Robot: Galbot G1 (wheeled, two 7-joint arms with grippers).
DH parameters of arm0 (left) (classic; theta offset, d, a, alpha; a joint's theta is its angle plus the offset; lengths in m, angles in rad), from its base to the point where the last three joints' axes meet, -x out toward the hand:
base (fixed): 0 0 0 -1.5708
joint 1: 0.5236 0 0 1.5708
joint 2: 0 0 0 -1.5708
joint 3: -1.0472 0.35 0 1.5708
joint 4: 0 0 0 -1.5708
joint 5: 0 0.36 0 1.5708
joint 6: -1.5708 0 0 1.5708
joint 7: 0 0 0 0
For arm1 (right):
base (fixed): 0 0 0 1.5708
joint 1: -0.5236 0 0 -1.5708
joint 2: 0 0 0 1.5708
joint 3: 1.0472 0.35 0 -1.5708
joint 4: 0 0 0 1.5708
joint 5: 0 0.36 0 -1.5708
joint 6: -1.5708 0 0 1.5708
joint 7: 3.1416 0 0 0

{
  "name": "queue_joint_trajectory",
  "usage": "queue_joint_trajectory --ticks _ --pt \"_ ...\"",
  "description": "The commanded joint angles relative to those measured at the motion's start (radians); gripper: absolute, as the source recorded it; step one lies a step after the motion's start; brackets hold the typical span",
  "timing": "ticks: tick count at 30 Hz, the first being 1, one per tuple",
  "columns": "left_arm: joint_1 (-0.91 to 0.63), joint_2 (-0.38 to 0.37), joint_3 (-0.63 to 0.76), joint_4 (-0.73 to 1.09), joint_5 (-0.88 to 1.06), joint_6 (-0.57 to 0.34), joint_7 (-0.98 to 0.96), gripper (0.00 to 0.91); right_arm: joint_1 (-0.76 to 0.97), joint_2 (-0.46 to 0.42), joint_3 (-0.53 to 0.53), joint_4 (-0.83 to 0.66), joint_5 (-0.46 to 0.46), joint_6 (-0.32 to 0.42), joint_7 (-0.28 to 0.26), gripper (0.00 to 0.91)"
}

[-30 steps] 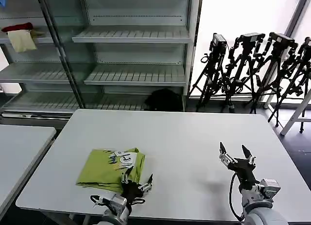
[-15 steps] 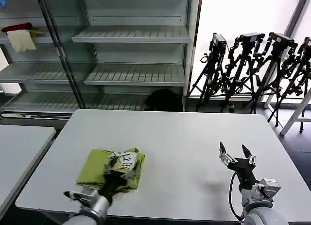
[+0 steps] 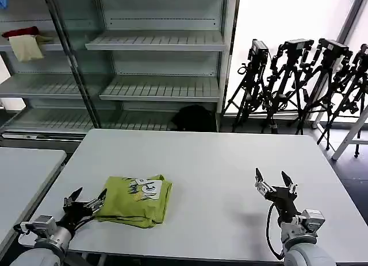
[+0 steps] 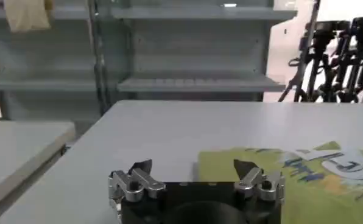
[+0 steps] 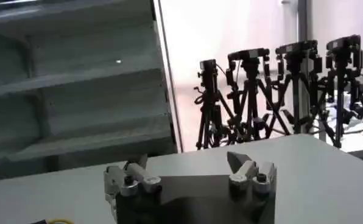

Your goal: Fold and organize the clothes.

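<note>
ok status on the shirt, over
Left gripper open, beside the shirt. Right gripper open, idle over the table. Shirt folded, lying free. Nothing in the way.

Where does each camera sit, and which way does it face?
Head view: sits high on the robot, faces forward and down at the white table; shows the open left gripper beside the folded T-shirt and the open right gripper.
Left wrist view: behind the left gripper, faces across the table to the shelves; T-shirt ahead.
Right wrist view: behind the right gripper, faces the tripods.
Shared: the head and left wrist views both show the T-shirt.
</note>
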Motion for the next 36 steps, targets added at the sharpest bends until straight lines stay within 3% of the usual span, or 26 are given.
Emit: queue_joint_trajectory --ticks 1,8,10,11,13,14,15,17,18,30,36 --pt "-0.013 0.013 -0.031 0.067 -0.088 0.041 0.023 0.897 -0.005 0.003 -0.002 -0.001 -0.003 0.001 0.001 0.907" --pt "-0.012 -0.008 0.006 0.052 -0.096 0.049 0.02 0.897 -0.008 0.007 -0.006 0.005 -0.01 -0.002 0.004 0.907" --pt "-0.012 -0.012 0.014 0.053 -0.091 0.052 0.014 0.846 -0.009 0.007 -0.005 0.007 -0.01 -0.003 0.005 0.907" --pt "-0.011 -0.014 0.017 0.051 -0.095 0.061 0.012 0.786 -0.01 0.006 -0.005 0.008 -0.01 -0.004 0.005 0.907" --pt "-0.01 -0.018 0.023 0.05 -0.092 0.066 0.005 0.544 -0.011 0.006 -0.004 0.009 -0.01 -0.004 0.006 0.907" --pt "-0.008 -0.019 0.027 0.049 -0.094 0.067 0.004 0.504 -0.013 0.006 -0.003 0.009 -0.01 -0.005 0.005 0.907" --pt "-0.006 -0.021 0.031 0.047 -0.094 0.067 0.004 0.363 -0.013 0.006 -0.002 0.009 -0.01 -0.005 0.005 0.907" --pt "-0.005 -0.023 0.035 0.045 -0.093 0.067 0.004 0.171 -0.015 0.005 -0.001 0.009 -0.01 -0.005 0.006 0.907" --pt "-0.005 -0.025 0.037 0.045 -0.091 0.068 0.004 0.01 -0.015 0.005 -0.001 0.009 -0.01 -0.005 0.006 0.907" --pt "-0.004 -0.033 0.036 0.043 -0.17 0.094 0.026 0.01 -0.016 0.006 0.0 0.015 -0.009 -0.007 0.011 0.907" --pt "-0.011 -0.034 0.032 0.06 -0.209 0.066 0.027 0.0 -0.019 0.006 0.002 0.018 -0.008 -0.008 0.014 0.907"
